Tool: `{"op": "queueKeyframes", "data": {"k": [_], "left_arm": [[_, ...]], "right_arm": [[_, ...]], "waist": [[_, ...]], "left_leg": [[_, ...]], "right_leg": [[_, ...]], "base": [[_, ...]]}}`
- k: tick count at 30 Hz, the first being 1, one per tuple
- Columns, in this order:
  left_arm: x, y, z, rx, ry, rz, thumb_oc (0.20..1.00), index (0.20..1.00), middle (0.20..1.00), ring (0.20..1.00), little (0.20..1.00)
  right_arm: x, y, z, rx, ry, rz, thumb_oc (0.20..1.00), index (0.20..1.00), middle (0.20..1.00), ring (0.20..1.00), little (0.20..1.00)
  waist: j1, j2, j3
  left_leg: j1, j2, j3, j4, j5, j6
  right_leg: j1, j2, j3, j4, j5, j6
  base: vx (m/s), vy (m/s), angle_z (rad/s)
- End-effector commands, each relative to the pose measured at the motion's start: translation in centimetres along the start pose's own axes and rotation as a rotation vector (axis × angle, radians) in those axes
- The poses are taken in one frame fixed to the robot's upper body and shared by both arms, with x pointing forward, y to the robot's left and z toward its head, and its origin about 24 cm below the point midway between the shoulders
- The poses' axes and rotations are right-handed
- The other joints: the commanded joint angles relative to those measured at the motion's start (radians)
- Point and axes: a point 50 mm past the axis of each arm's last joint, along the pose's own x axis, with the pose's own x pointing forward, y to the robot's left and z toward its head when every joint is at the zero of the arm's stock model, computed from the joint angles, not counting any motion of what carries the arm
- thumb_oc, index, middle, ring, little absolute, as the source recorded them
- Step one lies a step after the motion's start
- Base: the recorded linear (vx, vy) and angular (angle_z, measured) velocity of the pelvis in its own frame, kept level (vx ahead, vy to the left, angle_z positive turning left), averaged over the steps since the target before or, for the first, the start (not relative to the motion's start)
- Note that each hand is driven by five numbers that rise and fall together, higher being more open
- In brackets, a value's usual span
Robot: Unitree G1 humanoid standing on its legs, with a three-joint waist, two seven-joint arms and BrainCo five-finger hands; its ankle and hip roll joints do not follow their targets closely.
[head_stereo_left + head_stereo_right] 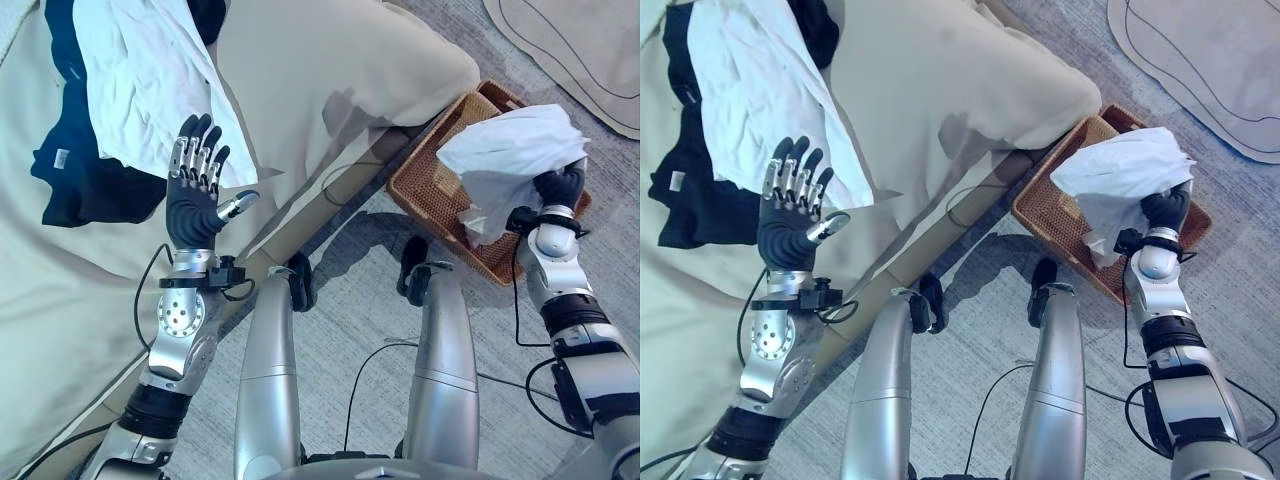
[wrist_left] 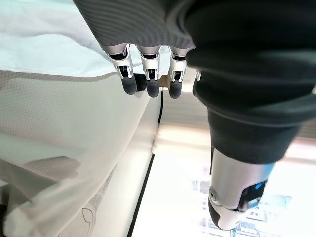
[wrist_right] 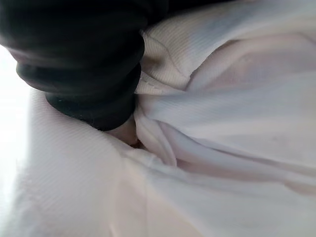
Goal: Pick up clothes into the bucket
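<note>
The right hand [image 1: 560, 188] clutched a crumpled white cloth garment [image 1: 510, 150] directly above the brown woven wicker basket [image 1: 425, 185]; best lower it before releasing. The left hand [image 1: 196, 185] hovered spread.

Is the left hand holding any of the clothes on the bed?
No, the left hand hangs open above the white cloth with straight fingers and holds nothing.
</note>
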Motion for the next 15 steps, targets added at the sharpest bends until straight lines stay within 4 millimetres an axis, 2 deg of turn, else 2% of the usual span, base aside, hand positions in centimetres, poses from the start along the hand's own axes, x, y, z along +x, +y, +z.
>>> {"op": "queueKeyframes", "data": {"k": [1,4,5,7,15], "left_arm": [[-0.1,-0.4,2.5,-0.073,-0.144,0.016,1.000,1.000,1.000,1.000,1.000],[0.0,-0.3,2.6,-0.081,-0.150,0.017,1.000,1.000,1.000,1.000,1.000],[0.0,-0.4,2.9,-0.090,-0.159,0.014,1.000,1.000,1.000,1.000,1.000],[-0.1,-0.2,3.0,-0.085,-0.159,0.021,1.000,1.000,1.000,1.000,1.000],[-0.1,-0.2,3.5,-0.117,-0.169,0.029,1.000,1.000,1.000,1.000,1.000]], "right_arm": [[0.9,-1.6,0.6,-0.100,-0.035,-0.022,0.200,0.200,0.200,0.200,0.200],[1.0,-1.9,-0.1,-0.147,0.001,-0.024,0.200,0.200,0.200,0.200,0.200],[1.1,-2.4,-0.6,-0.234,0.030,-0.028,0.200,0.200,0.200,0.200,0.200],[1.3,-2.6,-0.7,-0.290,0.039,-0.036,0.200,0.200,0.200,0.200,0.200],[2.4,-4.5,-0.5,-0.352,0.118,-0.116,0.200,0.200,0.200,0.200,0.200]], "waist": [[-0.007,0.039,-0.063],[-0.004,0.040,-0.063],[0.000,0.042,-0.059],[0.001,0.042,-0.057],[0.004,0.040,-0.049]], "left_leg": [[-0.059,-0.036,-0.028,0.019,-0.008,0.020],[-0.082,-0.039,-0.025,0.042,-0.012,0.019],[-0.103,-0.044,-0.025,0.067,-0.017,0.018],[-0.123,-0.045,-0.024,0.091,-0.021,0.019],[-0.170,-0.045,-0.013,0.148,-0.039,0.019]], "right_leg": [[0.008,0.010,0.038,0.018,-0.016,0.033],[-0.016,0.006,0.044,0.043,-0.022,0.033],[-0.037,0.004,0.050,0.067,-0.027,0.031],[-0.056,0.006,0.058,0.093,-0.034,0.029],[-0.115,0.012,0.081,0.154,-0.050,0.024]], "base": [[0.03,0.006,0.05],[0.03,0.010,0.08],[0.00,0.000,0.00],[0.03,0.000,0.07],[0.01,0.000,0.01]]}}
